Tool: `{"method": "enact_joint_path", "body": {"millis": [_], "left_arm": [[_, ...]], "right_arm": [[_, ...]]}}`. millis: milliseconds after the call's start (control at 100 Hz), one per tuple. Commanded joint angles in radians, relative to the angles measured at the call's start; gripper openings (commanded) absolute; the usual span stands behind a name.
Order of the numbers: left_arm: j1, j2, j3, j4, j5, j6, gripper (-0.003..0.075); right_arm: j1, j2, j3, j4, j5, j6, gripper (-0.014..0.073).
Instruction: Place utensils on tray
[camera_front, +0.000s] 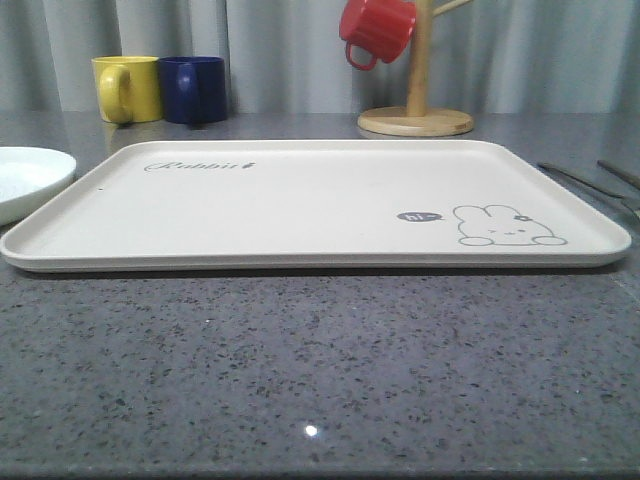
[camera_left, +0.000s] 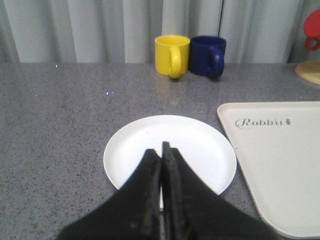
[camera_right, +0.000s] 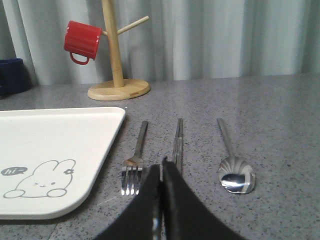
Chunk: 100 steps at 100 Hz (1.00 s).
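Observation:
The cream tray (camera_front: 300, 205) with its rabbit drawing lies mid-table. A white plate (camera_left: 187, 137) rests on the counter just left of the tray (camera_left: 280, 160). My left gripper (camera_left: 161, 148) hovers over the plate's near part, jaws shut with nothing between them. To the right of the tray (camera_right: 55, 145) lie a silver fork (camera_right: 134, 170), a knife and a spoon (camera_right: 235, 175), side by side. My right gripper (camera_right: 161, 167) is shut and empty, above the near end of the knife, between fork and spoon.
A yellow mug (camera_front: 128, 88) and a blue mug (camera_front: 195, 89) stand behind the tray's left end. A red mug (camera_front: 377, 30) hangs on a wooden mug tree (camera_front: 416, 115) at the back right. Grey speckled counter stretches in front of the tray.

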<state>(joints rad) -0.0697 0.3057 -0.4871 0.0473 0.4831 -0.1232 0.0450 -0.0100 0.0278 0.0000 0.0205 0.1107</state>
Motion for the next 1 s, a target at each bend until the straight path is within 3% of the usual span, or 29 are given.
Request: {"method": "enact_joint_path", "body": {"millis": [0,190,600,690,870,990], "left_arm": [[-0.003,0.116,-0.127,-0.007,0.031,-0.010,-0.0019],[-0.003,0.358,-0.306,-0.007,0.201,0.001,-0.0019],[-0.003,0.560,-0.368,0.013,0.212,0.010,-0.0001],[-0.003,0.566,-0.368,0.013,0.214,0.023,0.0085],[-0.003,0.568,-0.368,0.011,0.217,0.022,0.0417],[-0.003,0.568,-0.368,0.009,0.202,0.022,0.0474]], "right_arm": [[-0.007,-0.019,0.000,0.000,-0.084,-0.008,-0.0069],[-0.007,-0.019,0.000,0.000,-0.084,-0.008,-0.0069],[-0.007,-0.019,0.000,0.000,-0.084,-0.008,-0.0069],[-0.007,-0.019,0.000,0.000,-0.084,-0.008,-0.0069],[-0.007,-0.019,0.000,0.000,-0.084,-0.008,-0.0069],[-0.007,-0.019,0.000,0.000,-0.084,-0.008,-0.0069]]}}
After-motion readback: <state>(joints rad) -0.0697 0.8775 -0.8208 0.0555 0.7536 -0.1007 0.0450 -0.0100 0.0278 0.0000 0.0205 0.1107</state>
